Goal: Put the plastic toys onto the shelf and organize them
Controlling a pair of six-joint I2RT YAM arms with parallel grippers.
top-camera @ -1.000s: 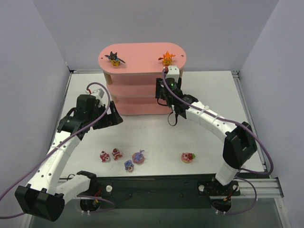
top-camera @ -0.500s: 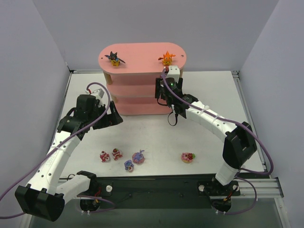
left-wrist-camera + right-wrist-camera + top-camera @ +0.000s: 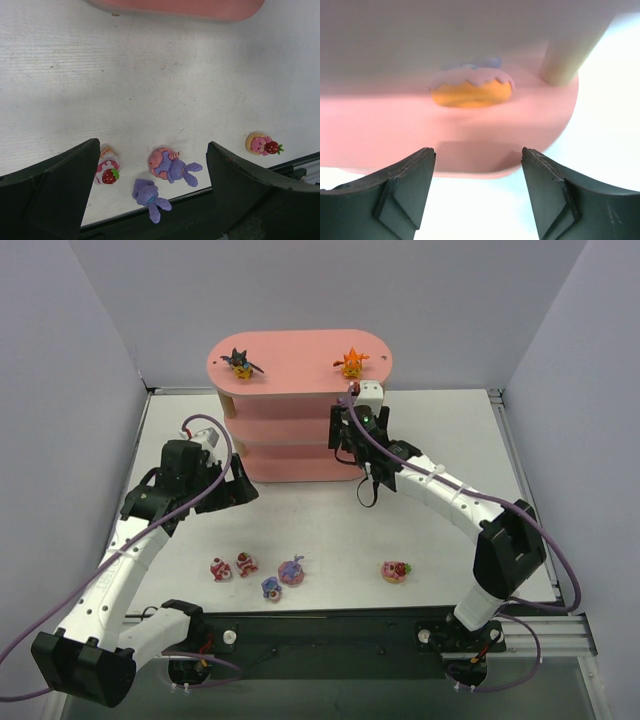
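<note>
Pale grey walls (image 3: 400,290) close in a white bench (image 3: 450,440), and the pink three-tier shelf (image 3: 300,348) stands at its far side against the back wall. On the shelf's top board, the black bat-like toy (image 3: 241,363) stands near the left end and the orange toy (image 3: 351,362) near the right end.

The right pincer (image 3: 477,152) hangs at the front of the shelf's right end, just below the top board, with its jaws spread and nothing between them. Its wrist camera looks into a lower tier, where a toy on a pink-topped, orange-sided base (image 3: 471,91) sits on the board beside a light wooden post (image 3: 572,52). A pale blue shape shows above the base, mostly hidden by the board overhead, and I cannot tell which tier it is.

The left pincer (image 3: 152,144) hovers over the bench just off the shelf's left front corner, jaws wide apart and empty.

Five toys lie on the bench well in front of the shelf, toward the arm bases. Two red-and-white toys (image 3: 220,568) (image 3: 246,564) lie side by side below the shelf's left end. Just right of them are a purple bunny on a pink base (image 3: 292,570) and a second purple bunny (image 3: 271,587), which lies nearer the bench edge. A pink toy with a red strawberry (image 3: 396,571) lies apart, below the shelf's right end.
</note>
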